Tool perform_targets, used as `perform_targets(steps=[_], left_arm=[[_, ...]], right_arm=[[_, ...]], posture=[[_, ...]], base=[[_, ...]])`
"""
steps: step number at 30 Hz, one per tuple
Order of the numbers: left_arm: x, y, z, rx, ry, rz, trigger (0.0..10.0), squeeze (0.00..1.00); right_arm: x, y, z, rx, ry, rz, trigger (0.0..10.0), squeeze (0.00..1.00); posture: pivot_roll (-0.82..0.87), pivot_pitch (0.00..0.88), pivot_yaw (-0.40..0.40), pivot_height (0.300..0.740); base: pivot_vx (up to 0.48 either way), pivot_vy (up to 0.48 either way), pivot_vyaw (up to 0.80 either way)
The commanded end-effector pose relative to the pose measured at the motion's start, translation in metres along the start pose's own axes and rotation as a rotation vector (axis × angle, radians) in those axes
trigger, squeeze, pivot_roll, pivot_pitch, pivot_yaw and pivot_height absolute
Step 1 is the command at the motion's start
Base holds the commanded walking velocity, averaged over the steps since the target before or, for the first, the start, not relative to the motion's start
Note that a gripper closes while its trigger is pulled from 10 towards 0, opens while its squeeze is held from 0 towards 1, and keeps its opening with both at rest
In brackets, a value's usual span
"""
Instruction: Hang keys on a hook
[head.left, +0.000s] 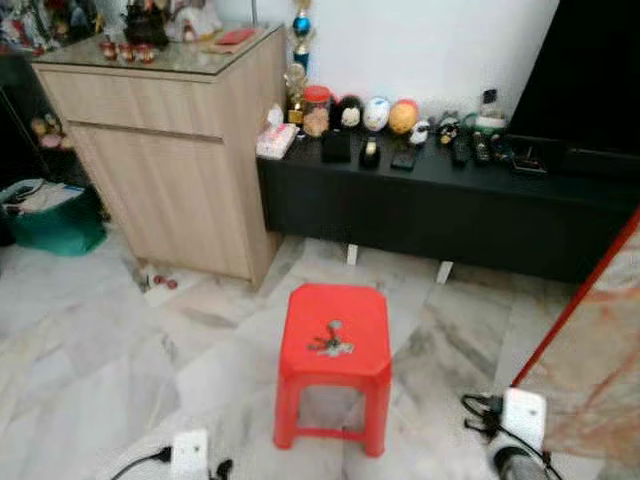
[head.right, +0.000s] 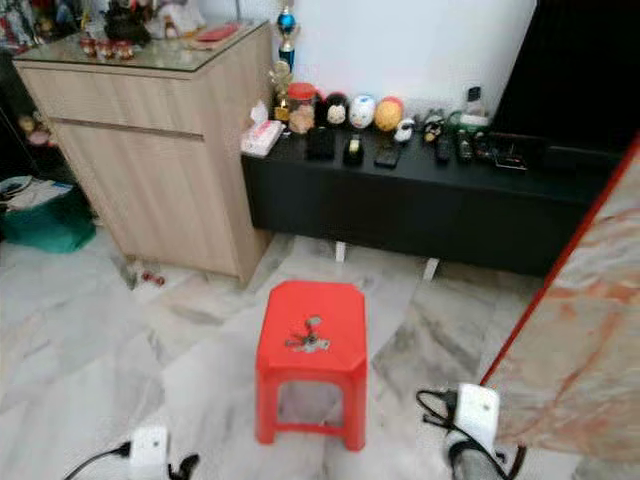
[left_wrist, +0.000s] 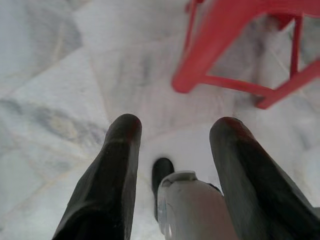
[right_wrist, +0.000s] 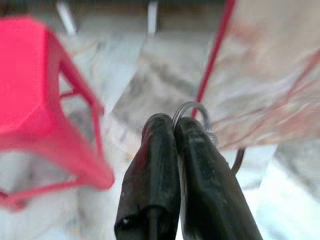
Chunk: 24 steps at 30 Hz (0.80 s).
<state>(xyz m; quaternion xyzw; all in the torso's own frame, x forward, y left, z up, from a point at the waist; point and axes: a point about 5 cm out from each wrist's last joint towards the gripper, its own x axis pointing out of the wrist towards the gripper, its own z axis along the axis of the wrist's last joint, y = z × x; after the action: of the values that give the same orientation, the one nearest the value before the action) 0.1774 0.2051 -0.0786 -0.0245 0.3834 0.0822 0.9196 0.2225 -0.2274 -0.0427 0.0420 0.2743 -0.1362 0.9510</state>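
A bunch of keys (head.left: 332, 345) lies flat on top of a red plastic stool (head.left: 340, 305) standing on the marble floor straight ahead. Both arms hang low on either side of the stool, with the left wrist box (head.left: 190, 452) to its left and the right wrist box (head.left: 525, 415) to its right. In the left wrist view my left gripper (left_wrist: 175, 125) is open over bare floor, and the stool's legs (left_wrist: 220, 45) are just beyond its fingers. My right gripper (right_wrist: 172, 125) is shut, and a small clear curved hook (right_wrist: 192, 111) sticks out from between its fingertips.
A wooden cabinet (head.left: 180, 150) stands at the back left. A low black console (head.left: 450, 205) with figurines and remotes runs along the wall. A green bag (head.left: 55, 225) sits far left. A marble-patterned panel with a red edge (head.left: 600, 350) leans close on the right.
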Motion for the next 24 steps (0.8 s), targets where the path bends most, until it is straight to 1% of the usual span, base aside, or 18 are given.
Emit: perform_targets(steps=[1, 2, 3, 5, 9, 12, 19, 21, 24], left_arm=[[-0.002, 0.006, -0.005, 0.000, 0.026, 0.016, 10.0, 0.00], [-0.002, 0.006, -0.005, 0.001, 0.027, 0.016, 10.0, 0.00], [-0.002, 0.006, -0.005, 0.002, 0.028, 0.015, 10.0, 0.00], [-0.002, 0.006, -0.005, 0.003, 0.027, 0.014, 10.0, 0.00], [-0.001, 0.004, -0.005, 0.013, 0.029, 0.008, 10.0, 0.00], [-0.001, 0.004, -0.005, 0.016, 0.030, 0.006, 10.0, 0.00], [-0.001, 0.004, -0.006, 0.018, 0.034, 0.005, 10.0, 0.00], [-0.001, 0.004, -0.006, 0.019, 0.035, 0.004, 10.0, 0.00], [-0.001, 0.004, -0.006, 0.020, 0.037, 0.004, 10.0, 0.00]], right_arm=[[0.004, 0.011, 0.014, 0.015, -0.061, 0.025, 10.0, 0.00], [0.005, 0.011, 0.016, 0.017, -0.068, 0.026, 10.0, 0.00], [0.007, 0.014, 0.024, 0.029, -0.098, 0.030, 10.0, 0.00], [0.009, 0.018, 0.032, 0.040, -0.129, 0.037, 10.0, 0.00], [0.013, 0.025, 0.044, 0.045, -0.160, 0.052, 10.0, 0.00], [0.014, 0.026, 0.047, 0.053, -0.176, 0.051, 10.0, 0.00], [0.013, 0.027, 0.047, 0.054, -0.187, 0.049, 10.0, 0.00], [0.012, 0.026, 0.048, 0.055, -0.196, 0.032, 10.0, 0.00], [0.012, 0.020, 0.050, 0.065, -0.212, -0.028, 10.0, 0.00]], posture=[[0.02, 0.000, -0.034, 0.740], [0.02, 0.000, -0.034, 0.740], [0.02, 0.000, -0.033, 0.740], [0.02, 0.000, -0.033, 0.740], [0.02, 0.000, -0.033, 0.740], [0.02, 0.000, -0.034, 0.740], [0.02, 0.000, -0.035, 0.740], [0.02, 0.000, -0.035, 0.740], [0.02, 0.000, -0.035, 0.740]], base=[[0.000, -0.292, 0.00], [0.000, -0.292, 0.00], [0.000, -0.285, 0.00], [0.000, -0.289, 0.00], [0.000, -0.291, 0.00], [0.000, -0.289, 0.00], [0.000, -0.288, 0.00], [0.000, -0.287, 0.00], [0.000, -0.289, 0.00]])
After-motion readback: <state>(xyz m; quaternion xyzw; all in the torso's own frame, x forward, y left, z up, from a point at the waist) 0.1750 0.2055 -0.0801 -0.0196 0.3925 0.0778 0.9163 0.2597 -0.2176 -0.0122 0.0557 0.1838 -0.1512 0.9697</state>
